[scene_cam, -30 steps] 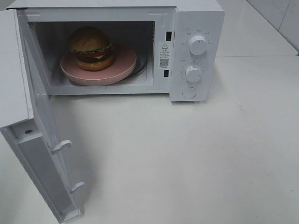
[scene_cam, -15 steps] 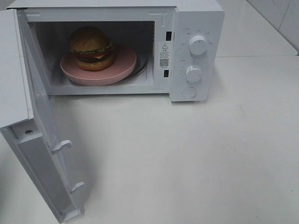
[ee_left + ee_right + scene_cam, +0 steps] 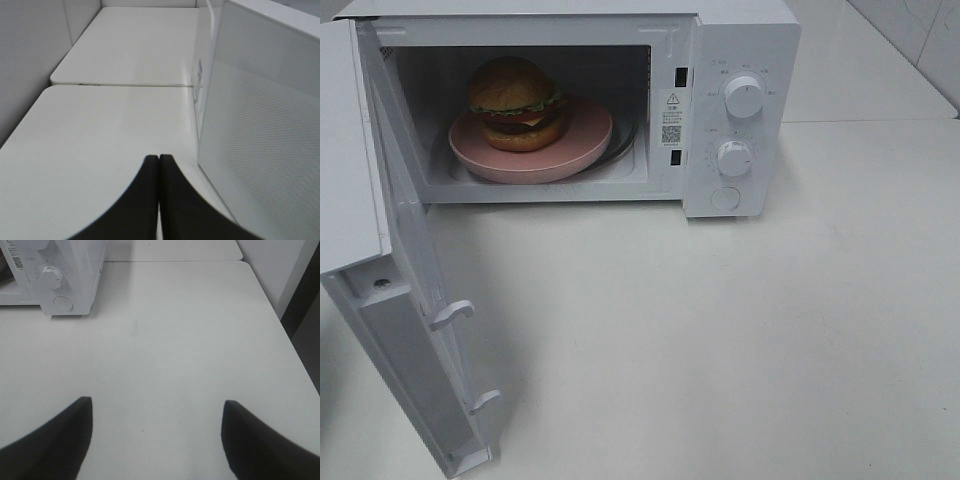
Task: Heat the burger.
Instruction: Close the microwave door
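Observation:
The burger (image 3: 516, 102) sits on a round pink plate (image 3: 582, 140) inside the white microwave (image 3: 740, 30), whose door (image 3: 405, 320) hangs wide open toward the front left. Neither arm shows in the high view. In the left wrist view my left gripper (image 3: 158, 158) is shut, its two black fingers pressed together with nothing between them, just beside the outer face of the open door (image 3: 260, 125). In the right wrist view my right gripper (image 3: 157, 407) stands open and empty above the bare table, with the microwave's control panel (image 3: 55, 275) some way ahead.
Two white knobs (image 3: 744, 96) and a round button (image 3: 725, 198) sit on the microwave's right panel. The white table (image 3: 740, 330) stretches in front and to the right. A grey floor lies beyond the table's left side, and the table's right edge (image 3: 285, 335) drops off.
None in the high view; the burger, the plate and the door stay where they were.

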Controlling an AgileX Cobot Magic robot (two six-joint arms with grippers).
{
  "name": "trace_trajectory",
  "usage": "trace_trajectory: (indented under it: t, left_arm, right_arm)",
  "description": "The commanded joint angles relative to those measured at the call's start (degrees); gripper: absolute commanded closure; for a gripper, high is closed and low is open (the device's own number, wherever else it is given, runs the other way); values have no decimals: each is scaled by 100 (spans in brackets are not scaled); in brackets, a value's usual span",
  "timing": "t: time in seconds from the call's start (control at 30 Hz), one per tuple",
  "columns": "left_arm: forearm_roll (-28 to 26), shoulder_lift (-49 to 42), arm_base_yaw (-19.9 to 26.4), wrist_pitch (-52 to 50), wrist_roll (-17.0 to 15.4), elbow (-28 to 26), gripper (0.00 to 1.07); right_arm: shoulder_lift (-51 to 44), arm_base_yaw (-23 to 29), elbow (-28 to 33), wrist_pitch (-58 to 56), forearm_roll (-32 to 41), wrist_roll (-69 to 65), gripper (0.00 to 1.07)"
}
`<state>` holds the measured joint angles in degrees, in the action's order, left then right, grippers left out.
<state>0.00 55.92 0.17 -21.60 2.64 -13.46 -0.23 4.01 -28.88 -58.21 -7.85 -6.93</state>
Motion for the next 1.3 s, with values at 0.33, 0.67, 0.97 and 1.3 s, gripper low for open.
trace_trajectory:
  t: [0.33,0.67,0.97,1.3]
  left_arm:
    - [2756,1604,-126,-2326,-1673,17,107]
    - [3449,2567,-126,-3696,-1822,0,107]
    - [3965,3054,-126,-4137,-2103,-264,107]
    - [3386,3415,-814,-4091,-2074,-710,107]
  right_arm:
    - [-149,-40,0,63,17,69,37]
    - [-149,-40,0,63,17,69,37]
    - [-149,-40,0,63,17,69,37]
    - [-149,-40,0,63,11,69,37]
